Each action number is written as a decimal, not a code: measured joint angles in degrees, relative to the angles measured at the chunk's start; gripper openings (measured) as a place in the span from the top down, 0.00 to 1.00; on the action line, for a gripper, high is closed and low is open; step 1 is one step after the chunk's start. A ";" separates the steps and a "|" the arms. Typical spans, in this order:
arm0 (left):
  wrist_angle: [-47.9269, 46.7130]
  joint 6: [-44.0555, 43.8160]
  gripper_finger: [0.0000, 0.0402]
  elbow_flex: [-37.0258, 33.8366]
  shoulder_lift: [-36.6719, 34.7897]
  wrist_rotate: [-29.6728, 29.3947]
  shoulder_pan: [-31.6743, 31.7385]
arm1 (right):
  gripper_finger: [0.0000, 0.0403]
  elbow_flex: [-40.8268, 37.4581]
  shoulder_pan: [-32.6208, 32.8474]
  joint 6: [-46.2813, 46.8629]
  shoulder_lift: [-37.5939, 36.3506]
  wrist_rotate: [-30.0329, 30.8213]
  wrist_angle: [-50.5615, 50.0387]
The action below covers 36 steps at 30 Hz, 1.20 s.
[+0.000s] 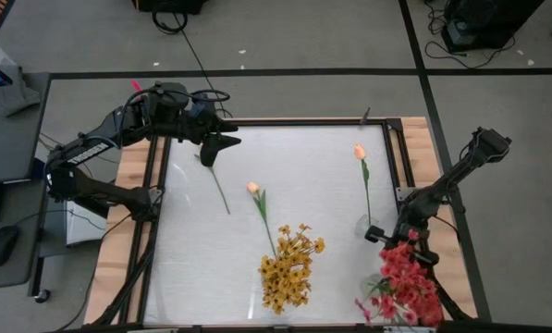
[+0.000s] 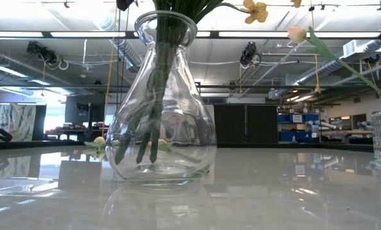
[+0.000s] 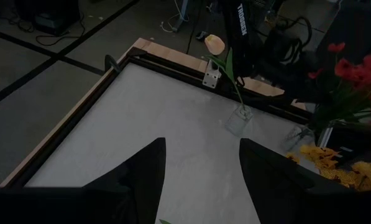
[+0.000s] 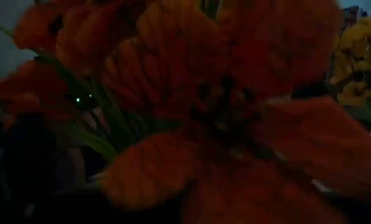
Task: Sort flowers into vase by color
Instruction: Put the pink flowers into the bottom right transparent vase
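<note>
Two claws differ: the left gripper (image 1: 222,146) hangs open, one stem (image 1: 220,192) lying just ahead for pickup; the right gripper (image 1: 398,239), shut, sits against the red-pink cluster (image 1: 407,282) beside it.

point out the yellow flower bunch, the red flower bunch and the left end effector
yellow flower bunch (image 1: 288,268), high view, middle of blooms
red flower bunch (image 1: 407,282), high view, middle of blooms
left end effector (image 1: 213,153), high view, between its fingertips

The only readable text is the white word "TROSSEN", printed lengthwise along the dark upright link of the right robot arm (image 3: 242,25), seen from the left wrist.
</note>
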 joint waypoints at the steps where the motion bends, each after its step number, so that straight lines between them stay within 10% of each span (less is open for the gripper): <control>1: 0.01 0.00 0.48 0.00 0.00 0.00 -0.01 | 0.93 0.00 -0.01 0.01 0.04 -0.01 -0.28; 19: 0.00 0.00 0.48 0.00 0.00 0.00 -0.01 | 0.88 0.00 -0.02 4.51 -0.02 -1.11 -2.45; 36: 0.02 0.00 0.48 0.00 -0.02 0.02 0.01 | 0.61 0.00 -0.02 5.38 0.00 0.74 -3.81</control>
